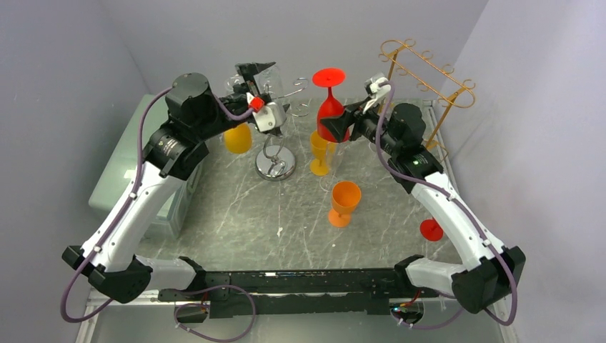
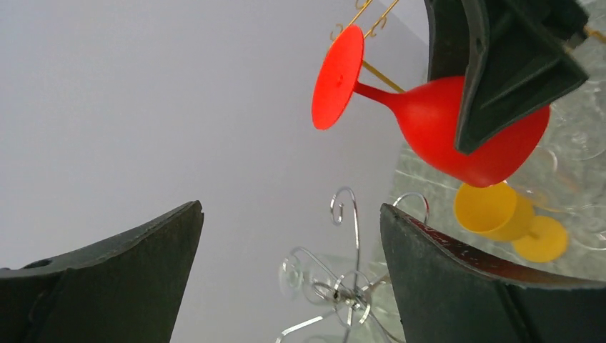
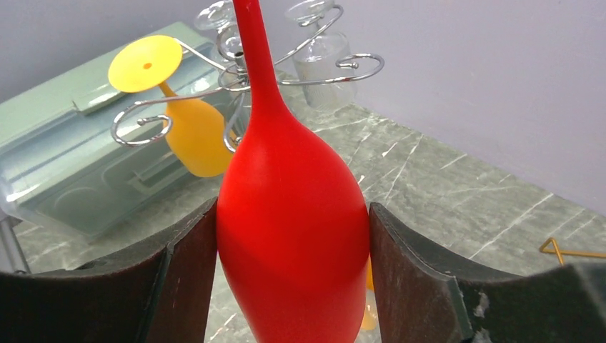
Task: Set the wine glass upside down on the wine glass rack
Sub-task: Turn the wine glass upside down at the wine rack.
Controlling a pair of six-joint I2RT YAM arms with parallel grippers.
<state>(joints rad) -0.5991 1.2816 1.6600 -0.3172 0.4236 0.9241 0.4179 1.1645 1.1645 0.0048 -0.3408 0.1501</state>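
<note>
A red wine glass (image 1: 330, 107) hangs in the air foot up, above the middle back of the table. My right gripper (image 1: 334, 128) is shut on its bowl (image 3: 293, 214), one finger on each side. The silver wire wine glass rack (image 1: 275, 166) stands just left of it, with clear glasses (image 3: 321, 61) and an orange glass (image 1: 238, 138) hung foot up on its arms. My left gripper (image 1: 257, 73) is open by the top of that rack, and in the left wrist view the gripper (image 2: 289, 207) has nothing between its fingers, only the rack's hooks (image 2: 350, 286) beyond them.
A yellow flute (image 1: 319, 153) and an orange goblet (image 1: 344, 204) stand on the marble top right of the rack. A gold wire rack (image 1: 429, 78) stands at the back right. A second red glass (image 1: 431, 229) sits by the right arm. A pale green bin (image 1: 118, 171) lies at the left.
</note>
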